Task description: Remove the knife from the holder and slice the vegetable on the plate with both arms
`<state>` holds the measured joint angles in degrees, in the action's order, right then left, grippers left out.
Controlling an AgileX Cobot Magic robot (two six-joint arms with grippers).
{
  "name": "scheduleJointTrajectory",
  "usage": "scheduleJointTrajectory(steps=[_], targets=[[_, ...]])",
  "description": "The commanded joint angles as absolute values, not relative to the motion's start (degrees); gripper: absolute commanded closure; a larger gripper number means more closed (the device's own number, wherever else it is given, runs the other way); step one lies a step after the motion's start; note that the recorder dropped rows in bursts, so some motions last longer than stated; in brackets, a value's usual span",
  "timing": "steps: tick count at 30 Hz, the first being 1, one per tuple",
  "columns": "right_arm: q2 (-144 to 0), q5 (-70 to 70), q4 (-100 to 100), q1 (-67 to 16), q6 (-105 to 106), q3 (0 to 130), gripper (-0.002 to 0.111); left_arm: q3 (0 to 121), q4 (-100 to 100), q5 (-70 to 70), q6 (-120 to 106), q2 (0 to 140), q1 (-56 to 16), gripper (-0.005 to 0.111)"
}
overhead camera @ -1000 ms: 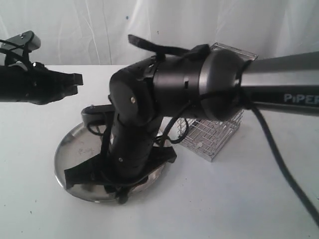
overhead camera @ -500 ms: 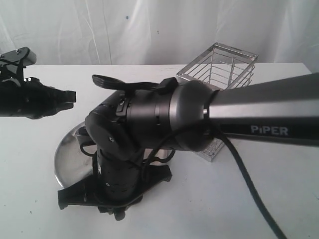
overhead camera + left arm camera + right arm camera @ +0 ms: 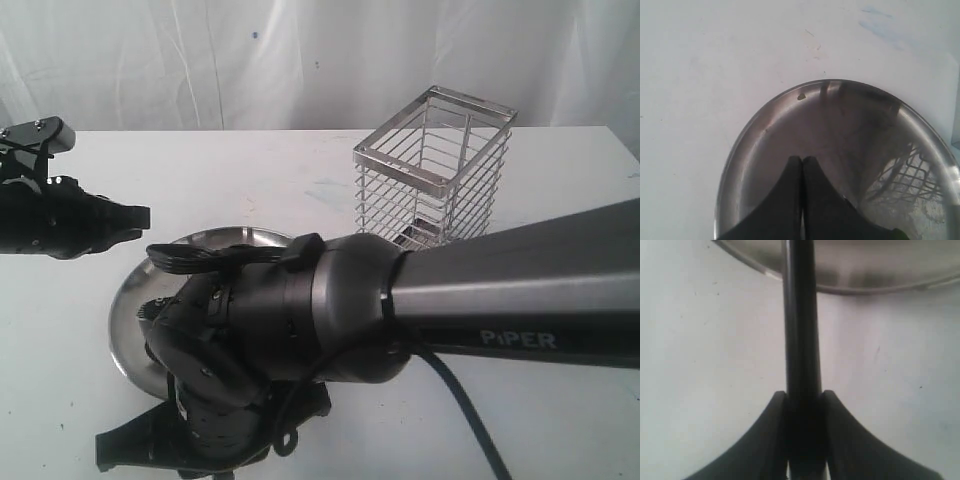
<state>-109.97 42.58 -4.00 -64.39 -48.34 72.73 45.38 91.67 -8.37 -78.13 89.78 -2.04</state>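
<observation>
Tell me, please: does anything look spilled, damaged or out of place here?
Nothing stands out. The holder stands upright, the plate lies flat, and the right gripper grips the knife.

You have a white counter (image 3: 300, 170) under everything, matte and mostly plain. Look at its middle in the exterior view and you find a faint bluish smudge (image 3: 335, 192); the same smudge (image 3: 882, 27) shows in the left wrist view, near the corner of that picture. You can also pick out a few tiny dark specks (image 3: 812, 35) scattered over the white surface in that view, and a couple more specks (image 3: 877, 349) in the right wrist view. Behind the counter hangs a white curtain (image 3: 300, 60), lightly creased, with soft vertical folds running down it and one small dark spot (image 3: 254, 35) high up on the cloth.
</observation>
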Motion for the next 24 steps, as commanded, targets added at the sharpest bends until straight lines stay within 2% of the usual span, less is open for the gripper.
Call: scheduleJointTrajectory(steps=[1,24], targets=[[-109.7,43.1,-8.1,-64.5,-50.3,72.5,0.108,45.1,92.4,-11.8,-81.2,89.5,-1.8,0.107],[-111.4,41.8,-10.3,-64.5,-52.9,72.5,0.108,45.1,92.4,-15.9,-82.6,92.1,-1.8,0.107]])
